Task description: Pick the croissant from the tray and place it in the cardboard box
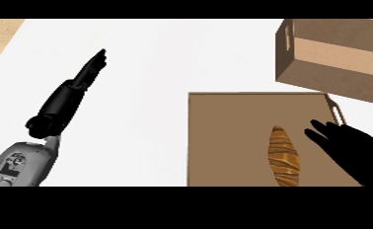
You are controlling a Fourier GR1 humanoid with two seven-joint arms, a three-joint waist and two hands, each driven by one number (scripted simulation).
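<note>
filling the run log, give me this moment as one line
stage: pre-grasp | croissant: on tray | right hand: open, beside croissant, apart | left hand: open, resting left | cardboard box: beyond tray

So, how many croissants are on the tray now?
1. The croissant lies on the right part of the tray, just left of the right hand. The hand covers the tray's right edge, so another could be hidden there.
</note>
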